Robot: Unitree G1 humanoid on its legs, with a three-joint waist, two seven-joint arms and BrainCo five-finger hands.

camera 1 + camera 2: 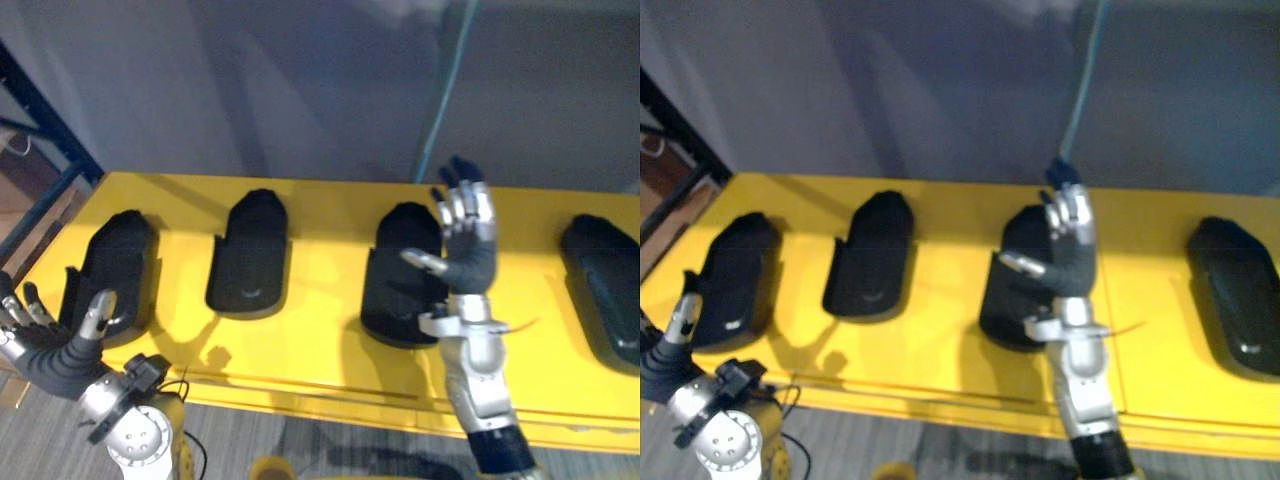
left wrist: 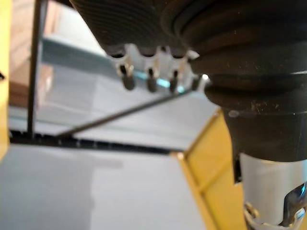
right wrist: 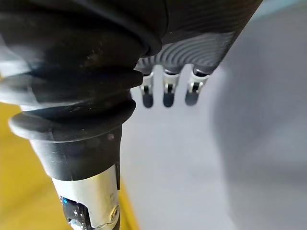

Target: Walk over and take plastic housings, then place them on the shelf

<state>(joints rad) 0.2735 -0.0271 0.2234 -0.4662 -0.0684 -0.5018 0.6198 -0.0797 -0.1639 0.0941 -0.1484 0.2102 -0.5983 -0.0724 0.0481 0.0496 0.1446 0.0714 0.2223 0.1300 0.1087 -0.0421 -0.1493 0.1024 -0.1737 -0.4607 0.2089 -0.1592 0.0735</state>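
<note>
Currently: right hand [image 1: 468, 250], fingers spread, hovers by housing [image 1: 395, 290], readied to grasp; left hand [image 1: 50, 360] spread, empty, leftmost housing [image 1: 115, 265] beside it.

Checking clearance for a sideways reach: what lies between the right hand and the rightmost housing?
Just bare yellow surface separates the right hand from the rightmost housing; both eye views show it.

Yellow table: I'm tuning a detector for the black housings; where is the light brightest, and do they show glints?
Left eye view: the yellow table is brightest in the gaps between housings, dimmer along its far edge; the second housing from the left has a pale sheen at its near lip. Right eye view: the rightmost housing shows a small glint at its near end.
</note>
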